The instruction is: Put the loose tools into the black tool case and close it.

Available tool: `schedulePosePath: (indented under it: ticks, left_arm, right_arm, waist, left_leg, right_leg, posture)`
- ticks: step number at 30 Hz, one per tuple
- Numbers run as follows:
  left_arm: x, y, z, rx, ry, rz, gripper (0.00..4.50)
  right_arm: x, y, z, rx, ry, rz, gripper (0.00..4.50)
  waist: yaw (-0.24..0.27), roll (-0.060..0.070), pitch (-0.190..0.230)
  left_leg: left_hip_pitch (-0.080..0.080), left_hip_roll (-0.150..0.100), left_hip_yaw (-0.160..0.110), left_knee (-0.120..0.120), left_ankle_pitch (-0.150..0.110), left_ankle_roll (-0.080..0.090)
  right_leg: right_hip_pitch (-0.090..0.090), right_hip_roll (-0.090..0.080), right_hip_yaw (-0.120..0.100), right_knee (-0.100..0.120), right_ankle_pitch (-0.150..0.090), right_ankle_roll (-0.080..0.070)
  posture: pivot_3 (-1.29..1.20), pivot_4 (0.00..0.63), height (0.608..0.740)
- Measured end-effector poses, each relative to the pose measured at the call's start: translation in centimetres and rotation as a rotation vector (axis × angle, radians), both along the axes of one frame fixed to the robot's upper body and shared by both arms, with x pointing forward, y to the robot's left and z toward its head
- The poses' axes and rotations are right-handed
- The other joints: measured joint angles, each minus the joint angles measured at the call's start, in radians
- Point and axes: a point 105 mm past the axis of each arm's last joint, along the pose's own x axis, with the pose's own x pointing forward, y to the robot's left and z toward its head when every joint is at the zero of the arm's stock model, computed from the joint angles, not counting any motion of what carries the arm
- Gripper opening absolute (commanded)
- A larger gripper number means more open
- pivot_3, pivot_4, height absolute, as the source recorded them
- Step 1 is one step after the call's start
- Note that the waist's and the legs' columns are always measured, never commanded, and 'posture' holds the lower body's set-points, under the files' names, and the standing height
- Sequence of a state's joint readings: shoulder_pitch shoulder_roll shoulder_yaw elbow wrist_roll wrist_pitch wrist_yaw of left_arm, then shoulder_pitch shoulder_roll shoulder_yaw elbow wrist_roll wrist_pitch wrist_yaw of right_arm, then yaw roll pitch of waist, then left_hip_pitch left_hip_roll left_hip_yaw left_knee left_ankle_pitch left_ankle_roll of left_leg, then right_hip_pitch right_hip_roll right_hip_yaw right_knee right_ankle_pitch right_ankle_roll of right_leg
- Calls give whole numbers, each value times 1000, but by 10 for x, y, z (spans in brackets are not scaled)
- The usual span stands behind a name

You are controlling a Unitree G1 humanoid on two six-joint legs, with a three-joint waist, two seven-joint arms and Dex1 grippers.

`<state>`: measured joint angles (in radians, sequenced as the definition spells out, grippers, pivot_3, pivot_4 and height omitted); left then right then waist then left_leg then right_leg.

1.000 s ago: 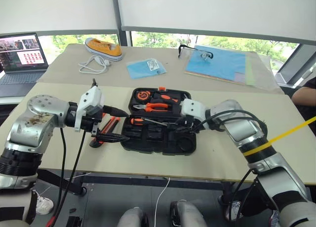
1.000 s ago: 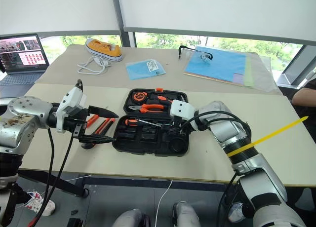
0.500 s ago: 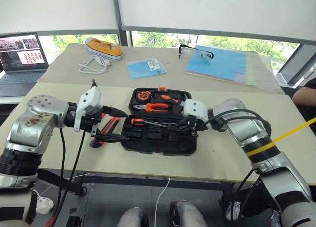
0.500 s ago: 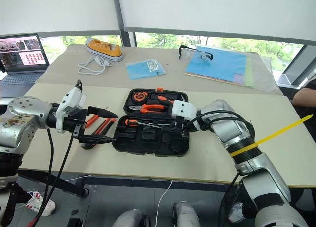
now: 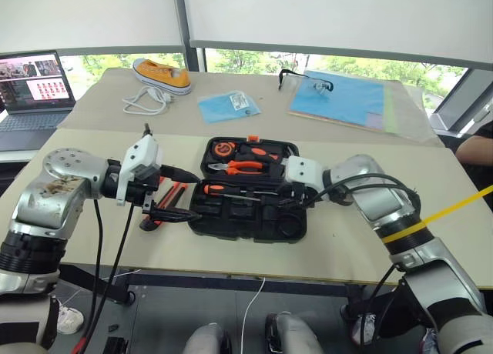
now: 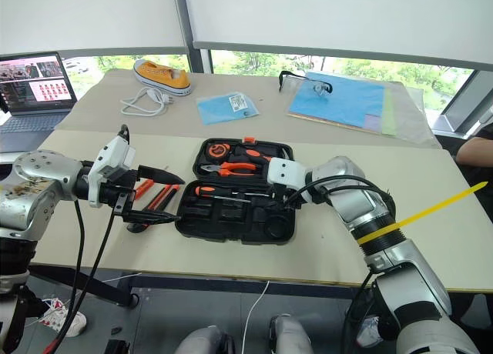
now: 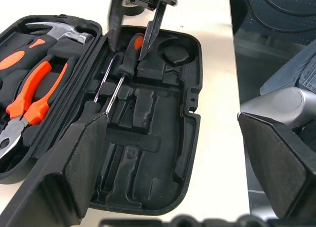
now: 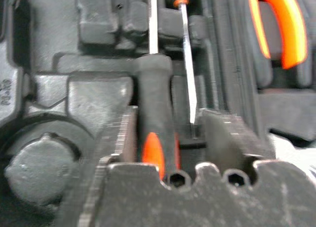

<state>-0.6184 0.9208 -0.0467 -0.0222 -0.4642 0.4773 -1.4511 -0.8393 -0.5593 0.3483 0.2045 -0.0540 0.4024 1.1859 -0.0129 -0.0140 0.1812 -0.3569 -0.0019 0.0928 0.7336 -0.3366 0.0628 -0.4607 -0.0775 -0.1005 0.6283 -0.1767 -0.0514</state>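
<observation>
The black tool case (image 5: 245,215) lies open on the table. Its near half holds a black-and-orange screwdriver (image 8: 155,108) in a moulded slot, beside the thin shaft of a second screwdriver (image 8: 186,59) with an orange-and-black handle (image 5: 212,189). My right gripper (image 5: 286,204) hangs over that half. It is open, with a finger (image 8: 223,133) on either side of the handle. More orange-and-black loose tools (image 6: 154,191) lie on the table left of the case. My left gripper (image 5: 174,193) hovers open above them, holding nothing.
The case's far half holds orange-handled pliers (image 5: 243,167), a hammer (image 7: 69,34) and a tape measure (image 5: 223,148). Behind are a laptop (image 5: 35,88), a yellow shoe (image 5: 163,75), a white cable (image 5: 146,101), a blue packet (image 5: 227,105), glasses (image 5: 305,78) and a blue folder (image 5: 343,98).
My right gripper's fingers have moved down around the screwdriver handle, and the screwdriver still lies in its slot. The left arm has stayed still.
</observation>
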Motion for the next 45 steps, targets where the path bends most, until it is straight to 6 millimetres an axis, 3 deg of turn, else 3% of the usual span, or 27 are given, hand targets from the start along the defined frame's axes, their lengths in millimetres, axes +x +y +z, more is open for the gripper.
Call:
schedulePosePath:
  ticks: [1, 4, 10, 25, 28, 32, 35, 37, 41, 45]
  left_arm:
    - [0, 0, 0, 0, 0, -1, 4500]
    - [1, -3, 1, -3, -4, -12, 4500]
    - [3, -2, -2, -1, 4, -1, 4500]
    - [5, -4, -4, -4, -7, 2, 4500]
    - [6, -3, -5, -1, -10, 17, 4500]
    - [8, 4, -13, -35, 1, 119, 4500]
    - [8, 19, -25, -80, 35, 265, 4500]
    - [2, 31, -29, -107, 34, 366, 4500]
    - [-17, 75, -46, -126, 72, 623, 4500]
    - [-41, 119, -62, -91, 99, 850, 4500]
  right_arm:
    - [-1, 4, 1, 18, 7, 4, 3149]
    - [-5, 17, 2, 72, 41, 12, 2173]
    - [-2, 22, 0, 94, 40, -17, 127]
    - [-7, 27, -22, -33, -67, 29, 57]
    - [-5, 30, -20, 20, -66, 8, 57]
    - [-10, 26, -6, 233, 27, -82, 57]
    - [-21, 14, 34, 408, 24, -114, 787]
    - [-39, 7, 57, 484, 19, -97, 1576]
    - [-76, -8, 55, 506, 107, -62, 2835]
    - [-92, -12, 62, 524, 128, -36, 4239]
  waist:
    - [-2, 0, 0]
    - [-3, 0, 0]
    - [-2, 0, 0]
    - [3, -4, -3]
    - [1, -5, -3]
    - [0, -3, -2]
    - [0, -3, -2]
    - [0, -3, -2]
    - [-1, -3, -2]
    - [0, -3, -2]
  left_leg:
    - [0, 0, 0, 0, 0, 0]
    - [0, 0, 0, 0, 0, 0]
    - [0, 0, 0, 0, 0, 0]
    - [4, 0, 0, 0, 0, -1]
    - [4, 0, 0, 0, 1, -1]
    - [2, 0, 0, -1, 1, -2]
    - [2, 1, -1, -4, 1, -2]
    - [2, 1, -2, -6, 1, -3]
    - [3, 1, -2, -10, 0, -3]
    - [4, 1, -2, -9, -1, -4]
  right_leg:
    - [0, 0, 0, 0, 0, 0]
    - [0, 0, 0, 1, 0, 0]
    - [0, 0, 0, 1, 0, 0]
    - [3, -1, 0, 1, -1, 0]
    - [3, -1, 1, 1, -1, 0]
    - [0, -1, 1, 2, -1, -1]
    - [-1, -1, 1, 1, 0, -1]
    - [-1, -1, 1, 0, 0, -2]
    - [-1, -1, 1, -2, -1, -2]
    - [-1, -2, 1, -2, -2, -1]
  posture:
    - [0, 150, 718]
    - [0, 150, 718]
    - [0, 150, 718]
    - [0, 150, 718]
    - [0, 150, 718]
    - [0, 150, 718]
    - [0, 150, 718]
    - [0, 150, 718]
    - [0, 150, 718]
    - [0, 150, 718]
